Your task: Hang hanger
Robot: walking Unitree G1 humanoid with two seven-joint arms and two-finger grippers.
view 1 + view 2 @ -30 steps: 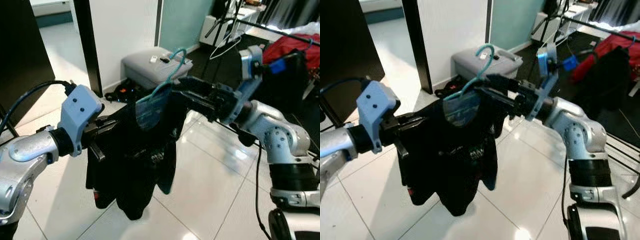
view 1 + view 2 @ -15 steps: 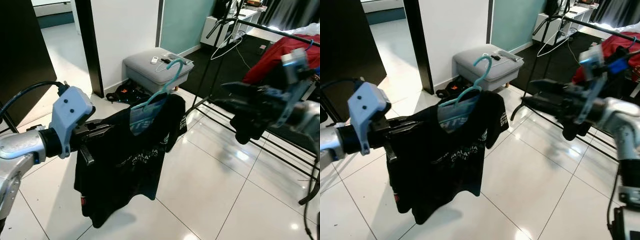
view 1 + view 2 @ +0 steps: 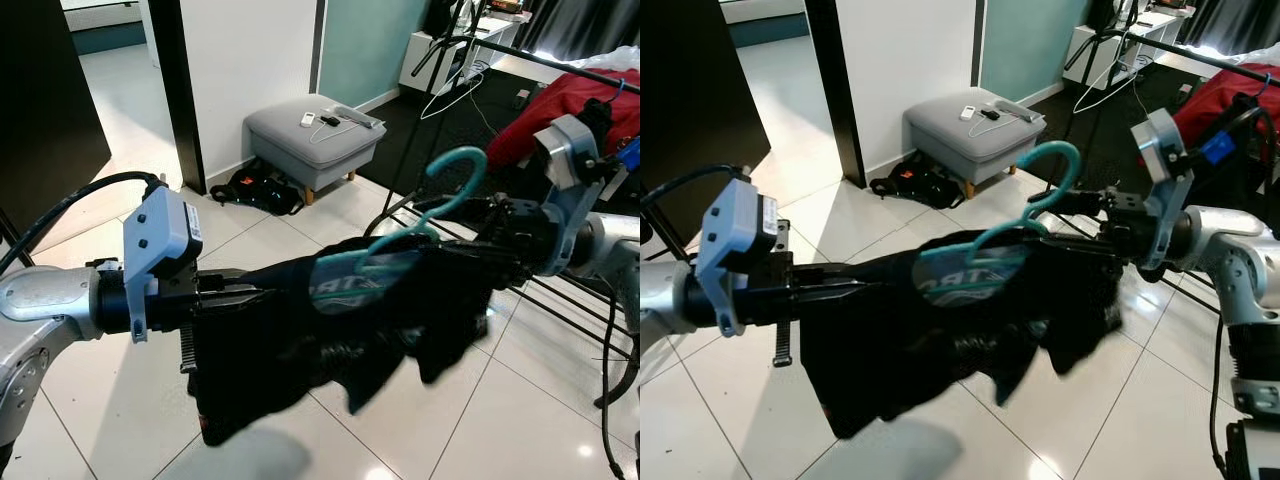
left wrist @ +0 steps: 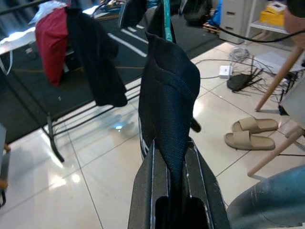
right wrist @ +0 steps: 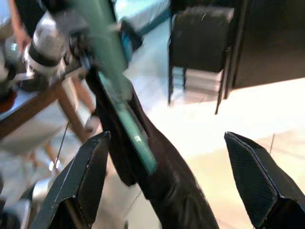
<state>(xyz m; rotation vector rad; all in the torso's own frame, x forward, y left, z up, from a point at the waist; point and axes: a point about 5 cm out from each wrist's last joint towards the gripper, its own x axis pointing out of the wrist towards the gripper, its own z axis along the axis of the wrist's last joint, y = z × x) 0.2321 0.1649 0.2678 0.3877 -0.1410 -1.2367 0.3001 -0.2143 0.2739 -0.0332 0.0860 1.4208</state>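
Clamped on one shoulder of the black shirt (image 3: 300, 340), my left gripper (image 4: 172, 191) holds it near me on the left, cloth bunched between the fingers. Half a second ago the shirt reached out to the right from that grip, its far shoulder up; now it is pulled out almost level toward the right, where my right gripper (image 5: 167, 176) has come back in, fingers spread wide around the far shoulder and the teal hanger (image 3: 420, 225) but not closed on them. The hook stands up above the collar. Beyond, the clothes rail (image 3: 560, 60) with the red garment (image 3: 560, 105) waits, so I judge the hanging itself is not yet begun.
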